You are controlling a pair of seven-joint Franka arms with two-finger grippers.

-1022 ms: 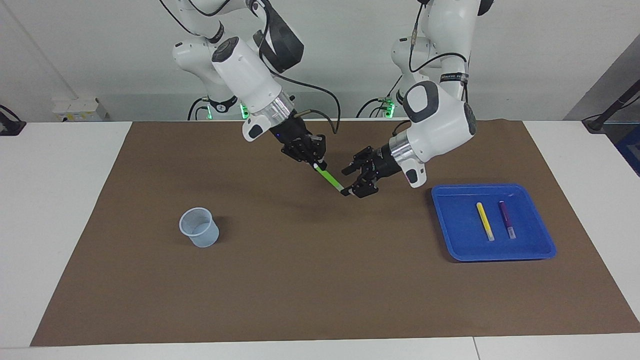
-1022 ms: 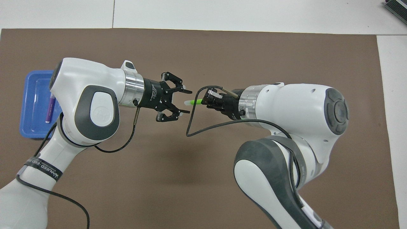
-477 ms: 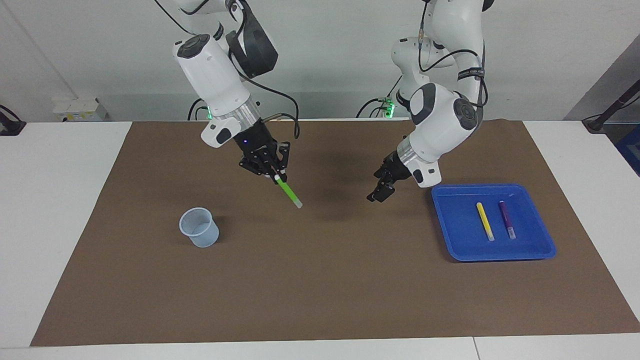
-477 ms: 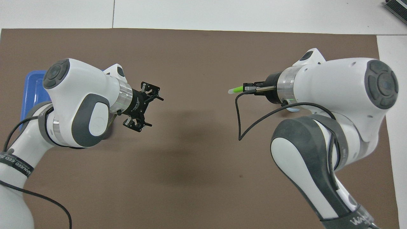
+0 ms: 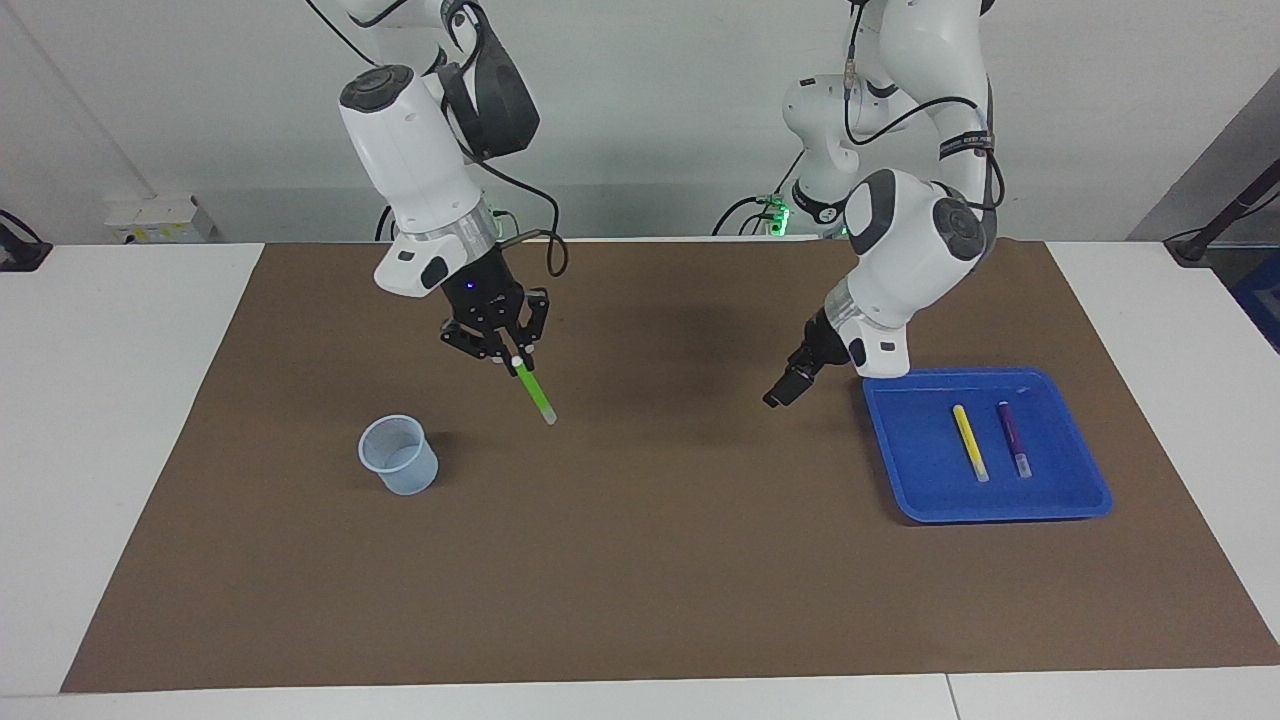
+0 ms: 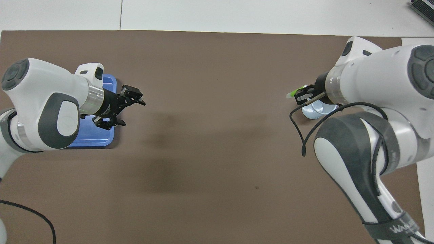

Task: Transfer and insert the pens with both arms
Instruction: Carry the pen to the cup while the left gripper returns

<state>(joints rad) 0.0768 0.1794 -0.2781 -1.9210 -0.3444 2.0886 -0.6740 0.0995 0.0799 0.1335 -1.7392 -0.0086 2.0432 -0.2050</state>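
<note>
My right gripper (image 5: 513, 358) is shut on the upper end of the green pen (image 5: 534, 393), which hangs tilted with its pale tip down, in the air over the mat beside the pale cup (image 5: 398, 456). From overhead the green pen (image 6: 293, 93) juts out of the right gripper (image 6: 300, 97) just past the cup (image 6: 317, 110). My left gripper (image 5: 783, 391) hangs open and empty over the mat at the edge of the blue tray (image 5: 1070, 500). In the tray lie the yellow pen (image 5: 970, 442) and the purple pen (image 5: 1011, 438), side by side.
A brown mat (image 5: 650, 560) covers most of the white table. Overhead, the left gripper (image 6: 134, 113) stands at the middle of the tray's right edge, and the left arm covers most of the tray. A black cable (image 6: 305, 132) loops below the right wrist.
The right gripper has carried the green pen away from the left gripper, toward the cup. The left gripper has drawn back open to the tray's edge.
</note>
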